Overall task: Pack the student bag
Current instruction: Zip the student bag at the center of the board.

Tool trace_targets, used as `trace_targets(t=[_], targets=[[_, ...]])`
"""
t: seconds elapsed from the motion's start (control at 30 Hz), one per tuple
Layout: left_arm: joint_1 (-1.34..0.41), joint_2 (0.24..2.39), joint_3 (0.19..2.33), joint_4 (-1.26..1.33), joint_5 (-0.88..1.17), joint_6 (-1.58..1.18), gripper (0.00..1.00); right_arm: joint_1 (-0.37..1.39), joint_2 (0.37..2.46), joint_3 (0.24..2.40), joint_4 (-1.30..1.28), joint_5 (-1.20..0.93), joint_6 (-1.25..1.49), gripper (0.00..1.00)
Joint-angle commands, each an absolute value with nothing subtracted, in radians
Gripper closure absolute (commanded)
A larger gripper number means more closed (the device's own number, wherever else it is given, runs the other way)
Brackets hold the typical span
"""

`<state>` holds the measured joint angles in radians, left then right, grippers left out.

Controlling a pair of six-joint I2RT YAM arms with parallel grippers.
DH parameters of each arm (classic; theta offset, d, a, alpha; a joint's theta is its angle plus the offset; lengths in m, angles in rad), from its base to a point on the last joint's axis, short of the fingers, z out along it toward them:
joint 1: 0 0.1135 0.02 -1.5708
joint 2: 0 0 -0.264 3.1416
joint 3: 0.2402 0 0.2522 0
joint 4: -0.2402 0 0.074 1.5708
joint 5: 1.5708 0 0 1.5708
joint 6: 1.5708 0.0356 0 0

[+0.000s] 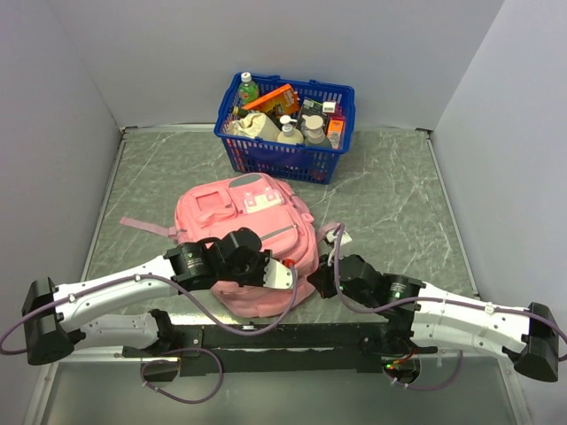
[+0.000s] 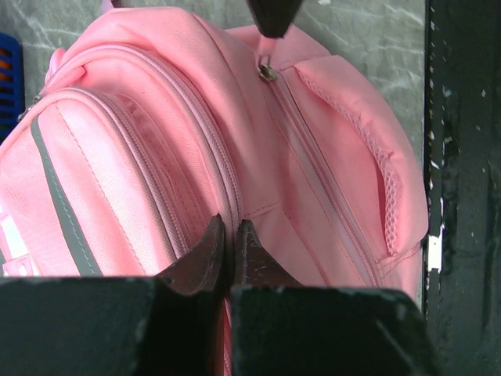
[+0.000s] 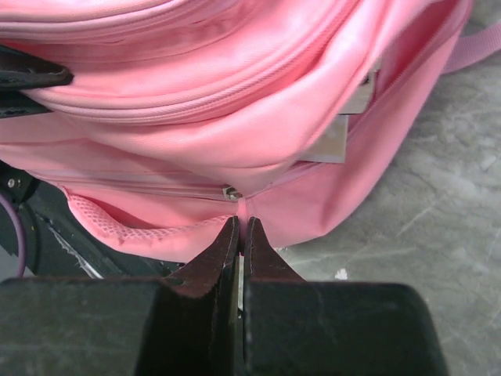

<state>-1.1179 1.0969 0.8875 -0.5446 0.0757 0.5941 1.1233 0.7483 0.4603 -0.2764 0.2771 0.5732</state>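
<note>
Grey desk (image 1: 399,204): bag (image 1: 248,208) near, basket (image 1: 285,158) far. Only wrist views show left pincer (image 2: 232,232) pinching bag fabric, right pincer (image 3: 239,229) clamped on its zip pull (image 3: 242,210).

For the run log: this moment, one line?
phase: zip grasped | left tool: shut, pinching student bag fabric | right tool: shut on zip pull | basket: loaded

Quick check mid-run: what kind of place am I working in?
Probably a robot test cell, not a classroom: plain blank walls box in a marble-patterned tabletop, with a student bag and a stocked blue basket staged on it.
</note>
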Motion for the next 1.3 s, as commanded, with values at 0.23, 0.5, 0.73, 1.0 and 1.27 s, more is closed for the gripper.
trace_targets(t=[0.23,0.5,0.73,1.0,1.27], targets=[[-1.124,0.959,0.893,-1.087,0.193,0.828,0.99,1.095,0.730,0.587,-0.387,0.580,0.505,1.00],[-0.991,0.871,0.897,-1.287,0.098,0.966,0.99,1.080,0.798,0.661,-0.273,0.548,0.422,1.00],[-0.844,0.816,0.897,-1.220,0.003,1.045,0.99,1.075,0.784,0.739,-0.177,0.575,0.316,1.00],[-0.693,0.839,0.910,-1.192,0.002,1.127,0.99,1.075,0.761,0.801,-0.210,0.545,0.293,1.00],[-0.525,0.891,1.058,-1.131,0.024,1.170,0.99,1.255,0.900,0.782,-0.103,0.532,0.306,1.00]])
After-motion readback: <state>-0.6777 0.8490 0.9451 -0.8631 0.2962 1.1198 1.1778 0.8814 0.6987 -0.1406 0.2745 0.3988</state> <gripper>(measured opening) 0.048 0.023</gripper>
